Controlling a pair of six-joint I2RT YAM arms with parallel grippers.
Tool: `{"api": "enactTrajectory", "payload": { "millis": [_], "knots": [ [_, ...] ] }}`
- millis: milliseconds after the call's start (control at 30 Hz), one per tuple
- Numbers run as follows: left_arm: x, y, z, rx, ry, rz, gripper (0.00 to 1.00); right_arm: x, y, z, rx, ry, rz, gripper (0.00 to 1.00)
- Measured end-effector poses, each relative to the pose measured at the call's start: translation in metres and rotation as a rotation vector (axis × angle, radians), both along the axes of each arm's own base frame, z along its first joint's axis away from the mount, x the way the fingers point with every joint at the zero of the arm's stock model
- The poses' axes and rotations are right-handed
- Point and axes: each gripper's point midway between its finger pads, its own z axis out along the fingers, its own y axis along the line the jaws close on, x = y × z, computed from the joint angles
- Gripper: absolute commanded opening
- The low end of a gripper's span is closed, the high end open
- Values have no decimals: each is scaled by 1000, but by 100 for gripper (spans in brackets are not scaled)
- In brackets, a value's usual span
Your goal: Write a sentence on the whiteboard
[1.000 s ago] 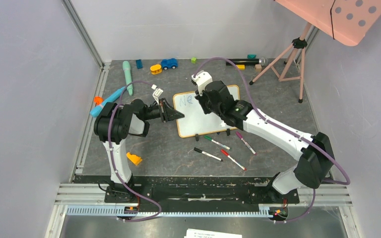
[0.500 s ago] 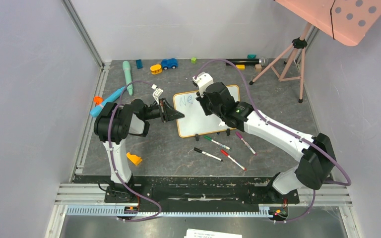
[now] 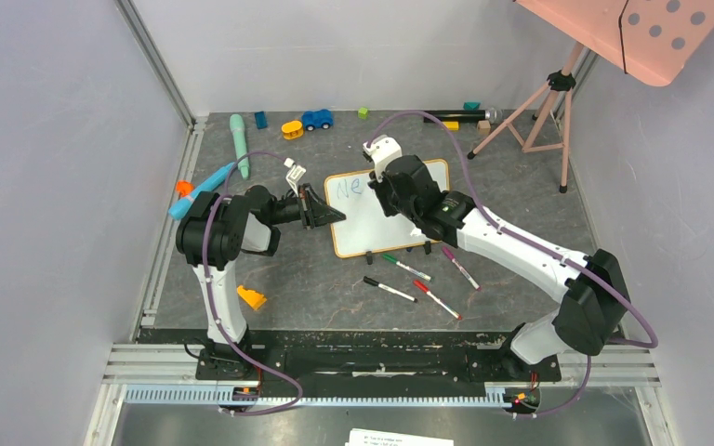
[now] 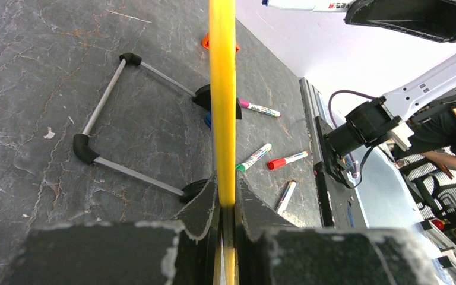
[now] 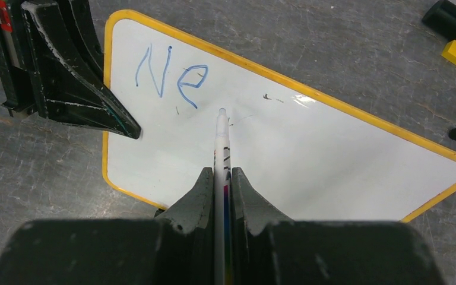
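The whiteboard lies on the dark table, white with a yellow-orange frame; it also shows in the right wrist view. Blue letters "Ne" stand at its upper left, also in the top view. My left gripper is shut on the board's left edge; the yellow frame runs between its fingers. My right gripper is shut on a white marker, its tip just right of the "e". In the top view the right gripper is over the board's top middle.
Several loose markers lie near the board's front edge, also in the left wrist view. Toys line the back wall. A pink tripod stands back right. A teal tool and an orange piece lie left.
The right gripper has shifted slightly right along the board's top with the marker. The left arm has not moved.
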Motion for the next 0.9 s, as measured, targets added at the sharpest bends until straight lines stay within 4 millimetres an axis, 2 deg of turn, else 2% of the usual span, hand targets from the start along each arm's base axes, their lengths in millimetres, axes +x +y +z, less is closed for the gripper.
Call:
{"api": "enactTrajectory", "payload": {
  "millis": [300,600,900],
  "knots": [
    [0,0,1,0,-3,-6,2,2,-2,-1,7,5,-22,0],
    [0,0,1,0,-4,-8,2,9,4,-17,-20,33,-21,0],
    [0,0,1,0,-4,-8,2,15,11,-7,-1,16,-18,0]
  ]
}}
